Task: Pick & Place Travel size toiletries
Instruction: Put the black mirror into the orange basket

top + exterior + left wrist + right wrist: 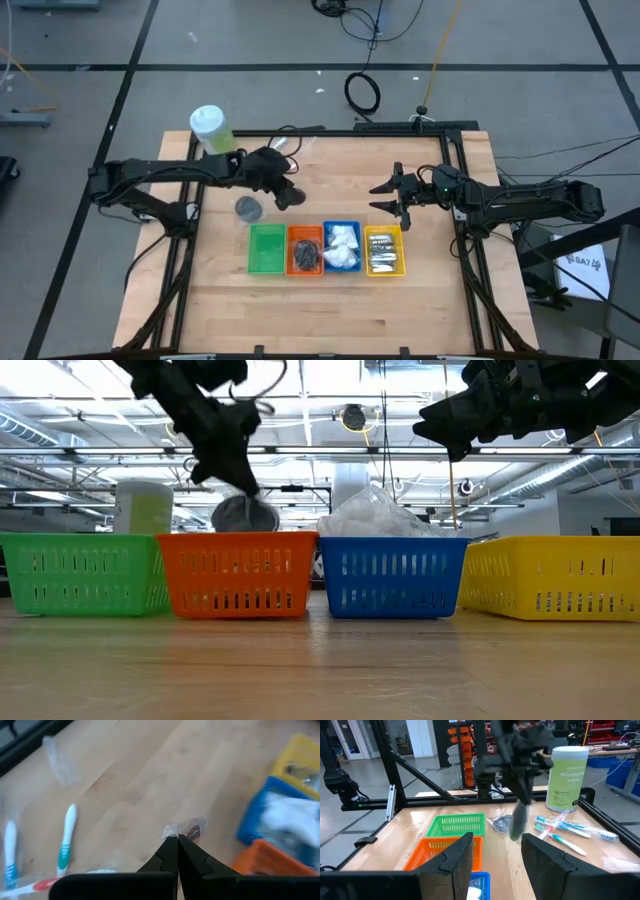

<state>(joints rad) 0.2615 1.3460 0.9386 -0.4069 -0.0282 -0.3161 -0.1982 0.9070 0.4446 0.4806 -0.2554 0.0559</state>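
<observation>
On the wooden table (330, 310): green, orange, blue, yellow bins in a row.
Left gripper (290, 197): clenched on a clear pouch (184, 829), above the orange bin's (305, 252) far side.
Right gripper (385, 196): released, hovering over the yellow bin (384, 251).
Toothbrushes (560, 831): far left, by the wipes bottle (210, 129).

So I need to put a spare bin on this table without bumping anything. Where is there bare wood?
The front strip of the table, before the green bin and yellow bin, is bare. So is the left side beside the green bin. The back left is crowded: bottle, toothbrushes, dark pouch and the left tool.
</observation>
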